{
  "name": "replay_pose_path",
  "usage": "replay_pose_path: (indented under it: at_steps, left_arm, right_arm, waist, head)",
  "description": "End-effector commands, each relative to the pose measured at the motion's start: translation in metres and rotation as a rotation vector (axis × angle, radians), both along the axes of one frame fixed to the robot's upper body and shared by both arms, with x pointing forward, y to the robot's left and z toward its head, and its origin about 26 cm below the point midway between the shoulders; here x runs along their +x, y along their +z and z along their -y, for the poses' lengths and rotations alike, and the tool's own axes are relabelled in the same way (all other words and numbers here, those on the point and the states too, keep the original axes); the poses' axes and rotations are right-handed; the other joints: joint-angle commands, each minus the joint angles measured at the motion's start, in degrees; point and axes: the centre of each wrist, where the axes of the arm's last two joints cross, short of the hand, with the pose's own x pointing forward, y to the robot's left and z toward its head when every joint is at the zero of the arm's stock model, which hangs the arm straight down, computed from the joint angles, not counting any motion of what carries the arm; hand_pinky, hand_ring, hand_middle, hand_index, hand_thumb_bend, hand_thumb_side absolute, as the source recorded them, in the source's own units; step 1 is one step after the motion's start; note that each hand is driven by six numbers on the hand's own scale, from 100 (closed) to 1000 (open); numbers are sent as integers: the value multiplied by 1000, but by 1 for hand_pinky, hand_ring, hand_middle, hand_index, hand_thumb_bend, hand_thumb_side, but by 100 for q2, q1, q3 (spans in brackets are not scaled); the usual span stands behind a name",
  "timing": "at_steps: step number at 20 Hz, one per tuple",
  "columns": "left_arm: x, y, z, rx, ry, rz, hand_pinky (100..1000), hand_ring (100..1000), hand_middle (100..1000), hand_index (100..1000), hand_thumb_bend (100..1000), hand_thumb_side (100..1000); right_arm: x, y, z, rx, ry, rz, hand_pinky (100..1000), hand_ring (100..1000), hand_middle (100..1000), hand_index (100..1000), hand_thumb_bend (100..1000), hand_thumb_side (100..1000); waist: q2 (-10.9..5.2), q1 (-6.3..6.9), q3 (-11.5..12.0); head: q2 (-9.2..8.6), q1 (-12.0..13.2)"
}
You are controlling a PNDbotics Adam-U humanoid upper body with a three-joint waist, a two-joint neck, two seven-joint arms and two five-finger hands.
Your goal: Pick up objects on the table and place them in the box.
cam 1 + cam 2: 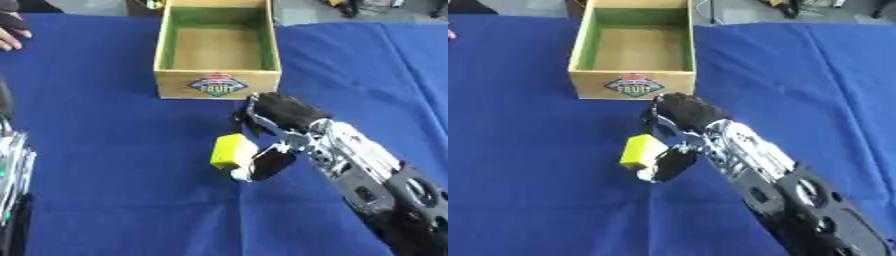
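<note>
Right hand (278, 131) pinched yellow block (232, 150) between fingers and thumb; next, lift toward box (217, 77) at 12 o'clock.

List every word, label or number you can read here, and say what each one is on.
"FRUIT": on the diamond-shaped label on the front wall of the wooden box.
Smaller print above it on that label: too blurred to read.
Yellow block and right hand: no readable text.
</note>
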Motion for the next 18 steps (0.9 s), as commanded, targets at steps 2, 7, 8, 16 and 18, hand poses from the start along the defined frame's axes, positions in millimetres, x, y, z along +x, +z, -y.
replay_pose_path:
  at_steps: [2, 7, 8, 16, 18]
  left_arm:
    - [-3, 7, -1, 22, 7, 20, 447, 527, 555, 743, 358, 1000]
    - [-4, 6, -2, 22, 8, 16, 446, 527, 555, 743, 353, 1000]
    - [-4, 6, -2, 22, 8, 16, 446, 527, 555, 743, 353, 1000]
    - [-4, 5, -2, 21, 7, 10, 444, 526, 554, 743, 346, 1000]
    - [-4, 4, -2, 20, 7, 7, 444, 526, 554, 743, 345, 1000]
  right_arm:
    - [-12, 32, 9, 34, 15, 39, 562, 597, 284, 464, 466, 420]
    - [-23, 58, 18, 78, 12, 77, 550, 584, 267, 443, 426, 446]
    - [-24, 62, 20, 89, 7, 88, 548, 581, 264, 437, 410, 452]
    - [-27, 93, 34, 169, -39, 196, 539, 567, 245, 412, 342, 499]
    - [-26, 100, 38, 191, -57, 227, 537, 566, 244, 410, 333, 507]
  waist:
    - [-143, 10, -9]
    - [-159, 20, -13]
    - [-160, 22, -14]
    - [-154, 43, 6]
    - [-152, 49, 22]
  head:
    - [-42, 31]
    - [-45, 38]
    - [-48, 40]
    - [-91, 41]
    - [-118, 24]
